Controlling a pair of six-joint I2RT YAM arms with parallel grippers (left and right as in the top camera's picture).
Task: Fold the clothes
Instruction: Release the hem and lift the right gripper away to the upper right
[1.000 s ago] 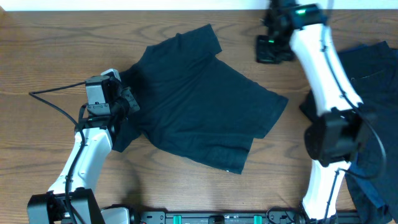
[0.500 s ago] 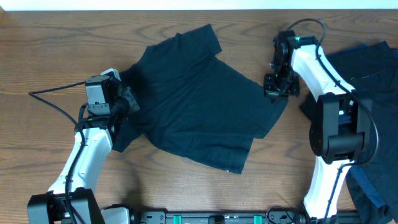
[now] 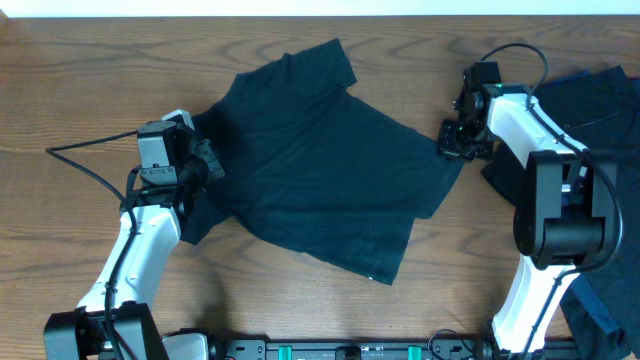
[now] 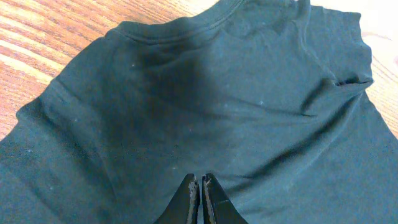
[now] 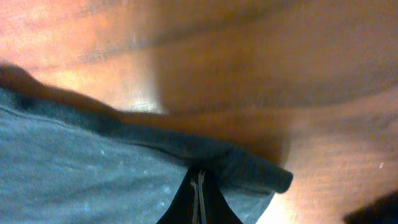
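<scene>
The left gripper (image 3: 210,160), fingers pressed together, hovers at nine o'clock over the T-shirt (image 3: 320,150), while the right gripper (image 3: 456,143) pinches its three o'clock corner.

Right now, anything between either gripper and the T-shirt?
Nothing visible. The left gripper is shut with its tips above the T-shirt. The right gripper is shut at the hem corner on the opposite side. The other dark clothes lie apart, beyond the right arm, not in the way.
</scene>
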